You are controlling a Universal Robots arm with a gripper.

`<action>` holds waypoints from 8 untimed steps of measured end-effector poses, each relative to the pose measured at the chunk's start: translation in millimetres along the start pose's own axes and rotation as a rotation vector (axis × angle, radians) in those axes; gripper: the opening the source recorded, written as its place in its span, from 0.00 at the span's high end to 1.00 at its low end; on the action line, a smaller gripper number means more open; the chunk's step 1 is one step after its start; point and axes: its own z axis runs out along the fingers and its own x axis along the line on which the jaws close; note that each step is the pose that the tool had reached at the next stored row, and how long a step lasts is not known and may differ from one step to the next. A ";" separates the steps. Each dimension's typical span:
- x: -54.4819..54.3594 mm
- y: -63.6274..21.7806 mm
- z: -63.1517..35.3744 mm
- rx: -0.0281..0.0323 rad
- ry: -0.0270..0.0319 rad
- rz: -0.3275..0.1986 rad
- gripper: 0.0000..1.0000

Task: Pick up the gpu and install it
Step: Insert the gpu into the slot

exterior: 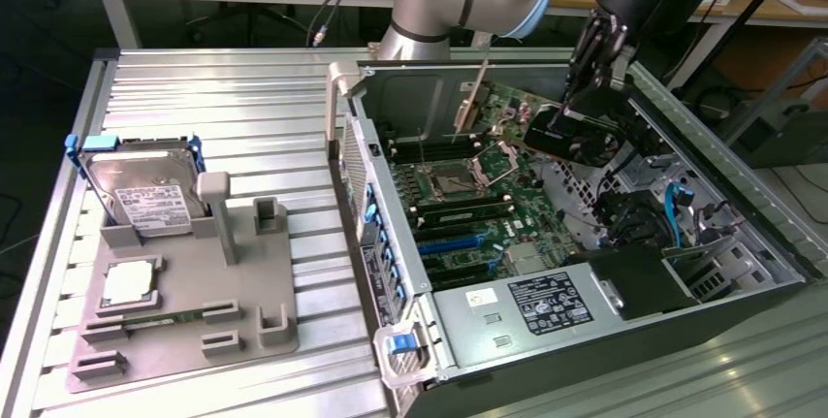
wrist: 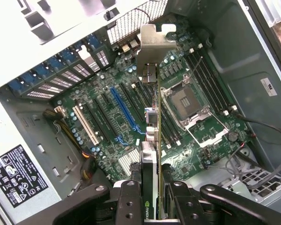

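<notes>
Currently: pick-up is done, install is not. You have the gpu (exterior: 579,137) off the table (exterior: 207,79), well apart from the grey holder (exterior: 194,292) and hard drive (exterior: 140,183) near the table's edge at the exterior view's left. The card hangs inside the open computer case (exterior: 738,195), above the motherboard (wrist: 98,108), near the case's end by the arm's base.

Your gripper (wrist: 152,190) is clenched on the card, jaws drawn in partway, one finger on each face along the edge turned away from the board.

Wrist view: the card is seen edge-on, with its silver bracket (wrist: 154,42) pointing toward the perforated case wall. It sits between the blue slot (wrist: 124,110) and the processor socket (wrist: 185,101). I judge it unseated, since no contact with any slot shows. Seating remains undone.
</notes>
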 end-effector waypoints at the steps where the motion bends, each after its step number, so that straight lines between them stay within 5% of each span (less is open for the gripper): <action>1: 0.0 0.0 0.0 -0.0002 0.0002 -0.005 0.73; 8: 0.0 0.0 0.0 -0.0014 0.0016 -0.036 0.73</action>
